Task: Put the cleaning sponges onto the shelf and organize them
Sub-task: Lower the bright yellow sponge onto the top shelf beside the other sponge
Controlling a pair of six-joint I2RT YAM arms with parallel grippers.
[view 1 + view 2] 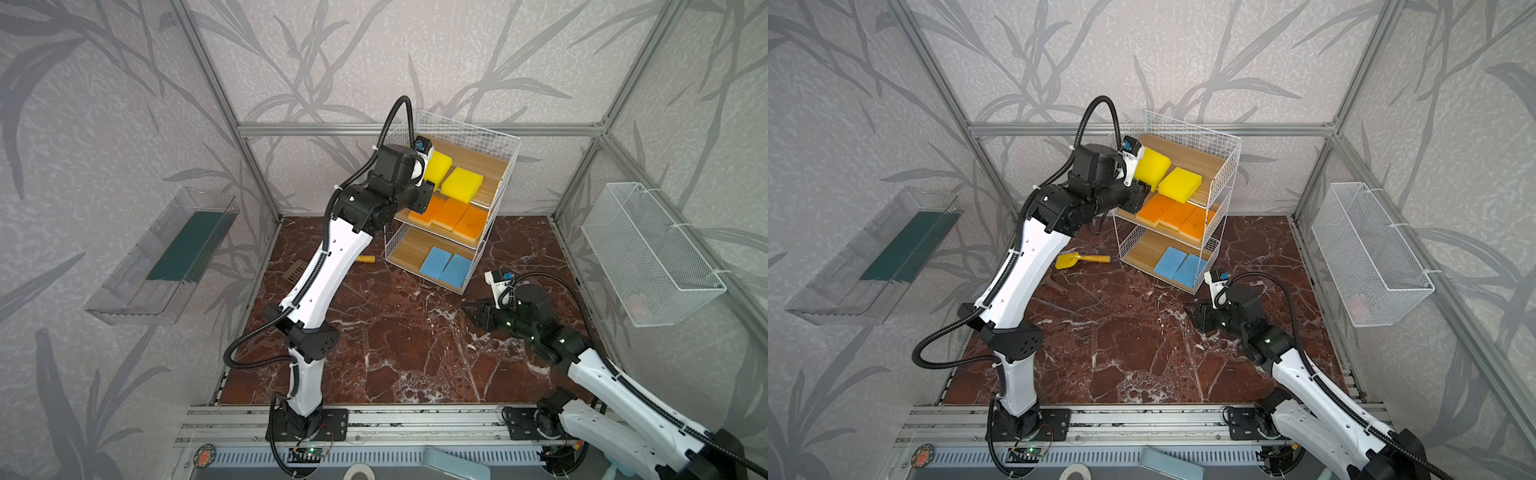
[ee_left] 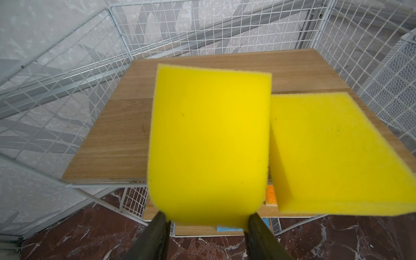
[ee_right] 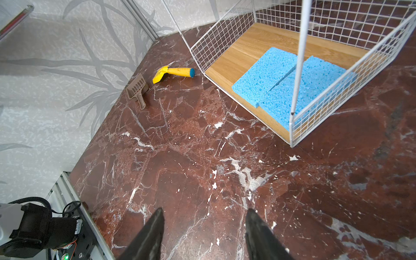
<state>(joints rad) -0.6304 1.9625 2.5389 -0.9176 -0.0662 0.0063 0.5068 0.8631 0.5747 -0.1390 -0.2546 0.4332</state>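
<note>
Red marble table (image 1: pixel 395 332), leafy grey walls, wire shelf (image 1: pixel 469 133) at the back. L gripper (image 2: pixel 206 222) is at the top board (image 2: pixel 117 135), jaws about half shut, pinching the near end of a yellow sponge (image 2: pixel 209 139). Sponge sticks straight out from the jaws, long side pointing to the shelf's back, right beside the 2nd yellow sponge (image 2: pixel 333 153); can't tell if they touch. Its near end hangs past the board's front edge, so prob. push in, then let go. R gripper (image 3: pixel 203 216) hangs low over the table, jaws apart, empty.
</note>
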